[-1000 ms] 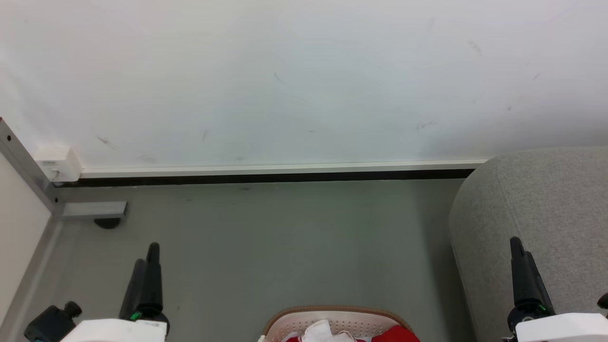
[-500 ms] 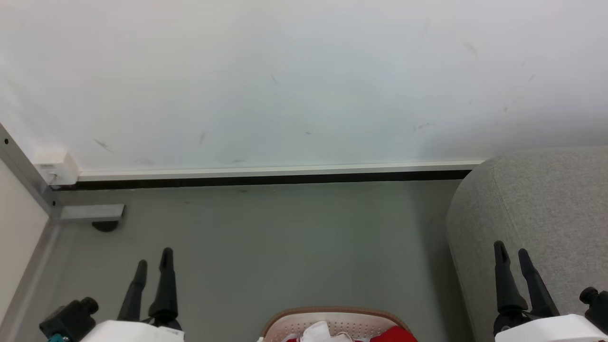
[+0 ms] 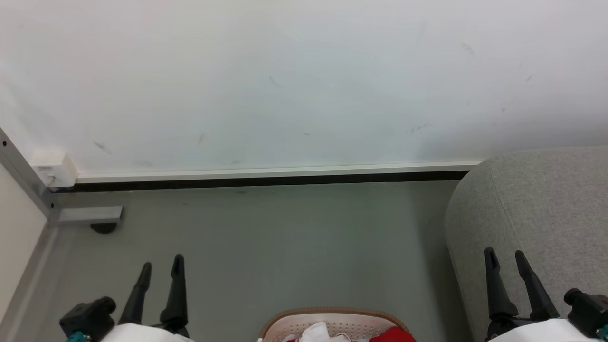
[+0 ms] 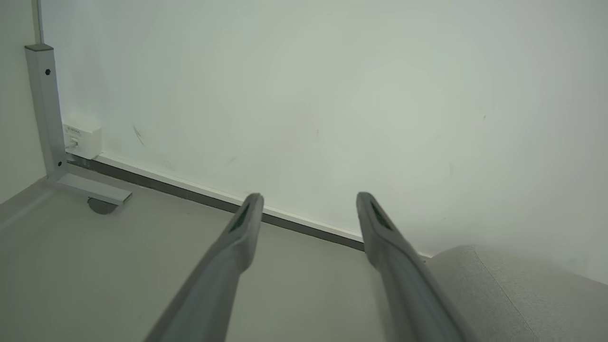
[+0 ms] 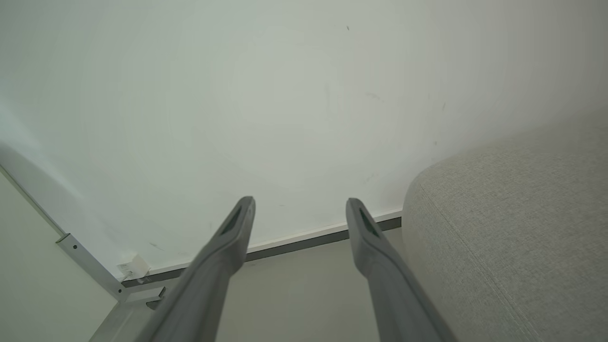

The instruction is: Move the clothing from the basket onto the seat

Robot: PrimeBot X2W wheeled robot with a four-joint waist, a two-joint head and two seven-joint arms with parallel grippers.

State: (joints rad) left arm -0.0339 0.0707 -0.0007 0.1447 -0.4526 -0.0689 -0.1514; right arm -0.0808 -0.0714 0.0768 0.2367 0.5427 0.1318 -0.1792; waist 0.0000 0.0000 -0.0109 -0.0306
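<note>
Left gripper (image 3: 162, 263) and right gripper (image 3: 504, 254) stand spread and empty, flanking laundry basket (image 3: 332, 312) holding red-and-white clothing (image 3: 394, 336), grey sofa (image 3: 536, 204) at right; step judged pre-grasp, next move needing a downward reach.

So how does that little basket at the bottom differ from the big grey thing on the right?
The basket is white perforated plastic with a tan rim; the sofa is light-grey fabric. The basket looks far smaller than the sofa. The basket holds red and white clothing; the sofa's visible part carries none. Both have rounded edges and stand on the grey floor.
</note>
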